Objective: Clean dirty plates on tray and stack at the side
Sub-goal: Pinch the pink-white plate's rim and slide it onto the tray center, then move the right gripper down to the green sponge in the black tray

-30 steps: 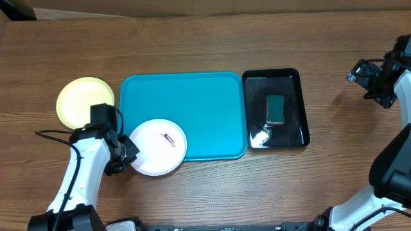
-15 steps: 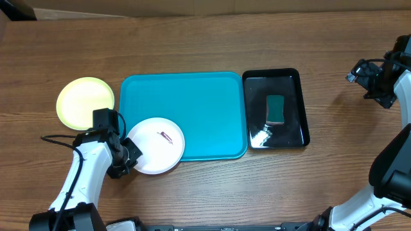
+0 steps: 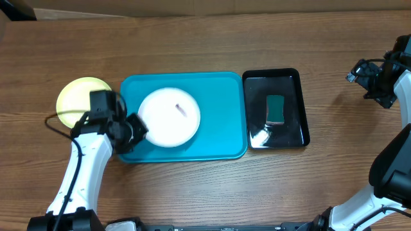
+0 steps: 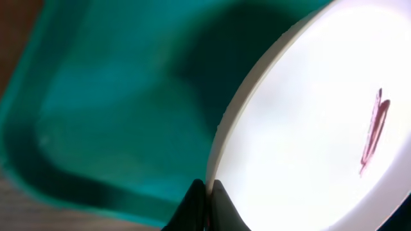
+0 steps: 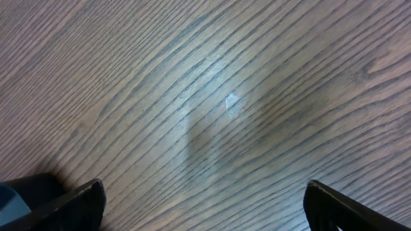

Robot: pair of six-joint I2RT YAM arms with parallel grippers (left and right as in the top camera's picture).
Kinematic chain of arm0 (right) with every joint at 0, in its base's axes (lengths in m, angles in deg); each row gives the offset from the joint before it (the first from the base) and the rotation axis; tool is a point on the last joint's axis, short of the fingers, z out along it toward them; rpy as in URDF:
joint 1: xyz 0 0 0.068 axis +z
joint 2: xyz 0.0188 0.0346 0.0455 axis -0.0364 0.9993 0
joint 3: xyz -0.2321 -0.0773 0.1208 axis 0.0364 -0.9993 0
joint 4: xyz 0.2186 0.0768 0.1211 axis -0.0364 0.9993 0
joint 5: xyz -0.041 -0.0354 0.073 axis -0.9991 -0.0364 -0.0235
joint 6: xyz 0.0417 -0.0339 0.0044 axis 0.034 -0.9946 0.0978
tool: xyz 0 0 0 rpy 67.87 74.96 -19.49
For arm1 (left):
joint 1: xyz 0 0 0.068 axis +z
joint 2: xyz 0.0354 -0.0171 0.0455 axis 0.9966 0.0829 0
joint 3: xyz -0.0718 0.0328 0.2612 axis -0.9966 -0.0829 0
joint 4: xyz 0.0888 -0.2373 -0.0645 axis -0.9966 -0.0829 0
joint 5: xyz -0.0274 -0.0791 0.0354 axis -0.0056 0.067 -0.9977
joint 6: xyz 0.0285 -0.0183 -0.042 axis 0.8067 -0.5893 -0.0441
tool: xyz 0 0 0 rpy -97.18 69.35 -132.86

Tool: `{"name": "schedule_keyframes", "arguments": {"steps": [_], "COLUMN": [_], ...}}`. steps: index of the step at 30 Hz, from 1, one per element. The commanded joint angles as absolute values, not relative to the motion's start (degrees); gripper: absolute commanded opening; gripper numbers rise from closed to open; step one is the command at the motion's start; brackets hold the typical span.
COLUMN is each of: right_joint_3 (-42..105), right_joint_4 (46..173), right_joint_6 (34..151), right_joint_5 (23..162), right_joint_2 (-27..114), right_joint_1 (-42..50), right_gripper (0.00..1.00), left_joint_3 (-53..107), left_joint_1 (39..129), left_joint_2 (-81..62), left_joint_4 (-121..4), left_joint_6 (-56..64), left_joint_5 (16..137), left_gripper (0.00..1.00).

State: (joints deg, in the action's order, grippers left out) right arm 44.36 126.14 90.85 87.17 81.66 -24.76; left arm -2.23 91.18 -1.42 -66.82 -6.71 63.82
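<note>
My left gripper (image 3: 139,124) is shut on the left rim of the white plate (image 3: 169,117), which is over the left half of the turquoise tray (image 3: 221,109). In the left wrist view the fingers (image 4: 207,192) pinch the white plate's edge (image 4: 308,128), with a reddish smudge (image 4: 372,131) on its face and the tray (image 4: 115,102) beneath. The yellow-green plate (image 3: 76,96) lies on the table left of the tray. The pale blue plate is out of view. My right gripper (image 3: 359,74) is open and empty at the far right; its wrist view shows its fingers (image 5: 204,199) over bare wood.
A glossy black tray (image 3: 288,128) stands right of the turquoise tray and holds a dark green sponge (image 3: 275,109). The left arm's cable loops over the wood at the left. A cardboard edge runs along the table's back.
My left gripper has carried the white plate up and to the right, from the tray's front left corner to over the tray's left half. The right arm has not moved.
</note>
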Motion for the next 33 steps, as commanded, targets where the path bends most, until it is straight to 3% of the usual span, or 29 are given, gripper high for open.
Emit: {"name": "schedule_keyframes", "arguments": {"steps": [1, 12, 33], "right_joint_3": [45.2, 45.2, 45.3], "right_joint_4": [126.0, 126.0, 126.0], "right_joint_6": [90.8, 90.8, 90.8], "right_joint_5": [87.5, 87.5, 87.5], "right_joint_2": [80.4, 80.4, 80.4], "right_joint_1": [-24.8, -24.8, -24.8], "right_gripper": [1.0, 1.0, 1.0], "left_joint_3": [0.7, 0.7, 0.7], "left_joint_1": [87.1, 74.3, 74.0], "left_joint_2": [-1.2, 2.9, 16.1], "left_joint_4": [-64.4, -53.1, -51.3], "left_joint_6": [-10.2, -18.4, -16.7], "left_joint_5": [65.2, 54.4, 52.7], "left_gripper": [0.04, 0.04, 0.04]}}
